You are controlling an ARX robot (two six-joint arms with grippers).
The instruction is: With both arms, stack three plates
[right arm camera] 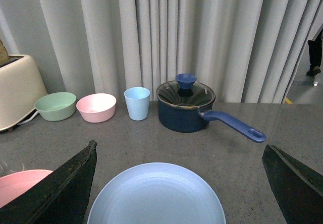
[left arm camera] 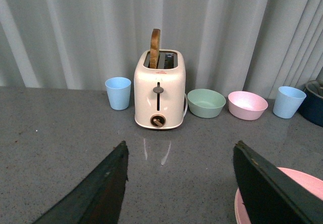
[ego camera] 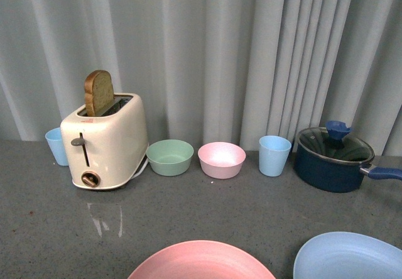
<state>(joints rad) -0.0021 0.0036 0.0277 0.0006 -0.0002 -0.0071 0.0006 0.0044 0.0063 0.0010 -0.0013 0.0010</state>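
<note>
The pink plate [ego camera: 201,261] lies at the table's front edge, middle, cut off by the frame. The light blue plate [ego camera: 352,257] lies to its right, apart from it. The beige-grey plate is out of view. No arm shows in the front view. My left gripper [left arm camera: 179,151] is open and empty over bare table; the pink plate's rim [left arm camera: 303,181] shows behind its right finger. My right gripper [right arm camera: 179,151] is open and empty, with the light blue plate [right arm camera: 156,196] lying between its fingers; the pink plate's edge [right arm camera: 20,181] shows beside it.
Along the back stand a light blue cup [ego camera: 57,146], a cream toaster [ego camera: 105,141] with a bread slice, a green bowl [ego camera: 169,157], a pink bowl [ego camera: 221,159], a second blue cup [ego camera: 274,155] and a dark blue lidded pot [ego camera: 331,159] with its handle pointing right. A grey curtain hangs behind.
</note>
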